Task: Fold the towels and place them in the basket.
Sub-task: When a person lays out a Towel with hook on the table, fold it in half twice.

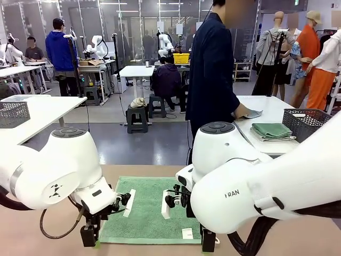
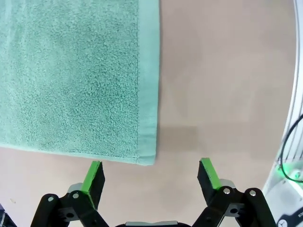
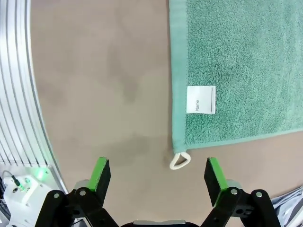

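Towel (image 1: pixel 152 210): green, flat on worktop (image 2: pixel 227 94).
Left tool (image 2: pixel 151 172): wide, empty, at towel's corner.
Right tool (image 3: pixel 155 172): wide, empty, at towel's loop (image 3: pixel 180 160).
Basket (image 1: pixel 314 125): beyond towel, contents unclear.

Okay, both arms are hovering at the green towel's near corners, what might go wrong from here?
The left fingers are open just short of the towel's corner, so closing may catch only the hem or nothing. Between the right fingers lies the loop; they may pinch just that, and the towel would dangle.
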